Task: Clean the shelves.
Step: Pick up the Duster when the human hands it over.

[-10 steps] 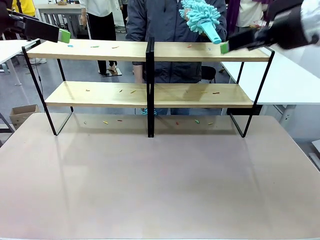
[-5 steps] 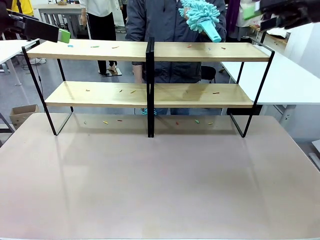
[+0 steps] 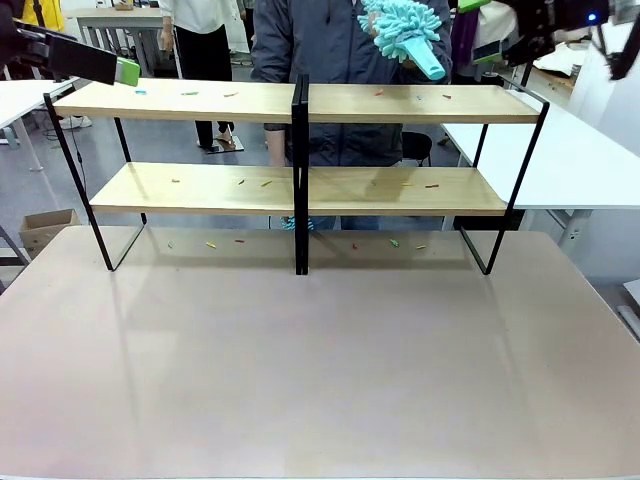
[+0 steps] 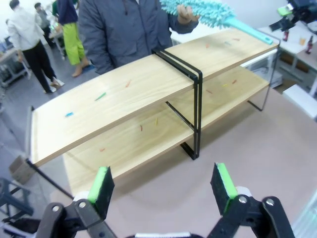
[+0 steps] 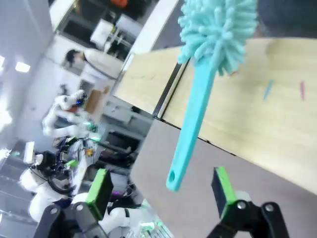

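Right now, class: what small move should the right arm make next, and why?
Probably ease the right gripper forward and close on the duster handle: its jaws stand open, the person holds it out, and scraps litter the shelves.

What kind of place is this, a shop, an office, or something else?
Probably a robotics lab or test room: shelves strewn with small coloured bits stand on a table, a person holds a duster, and plain white tables stand behind.

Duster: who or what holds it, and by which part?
The person's hand holds the duster by its fluffy head, handle free. The right gripper is open near the handle's tip, not gripping; the left gripper is open and empty.
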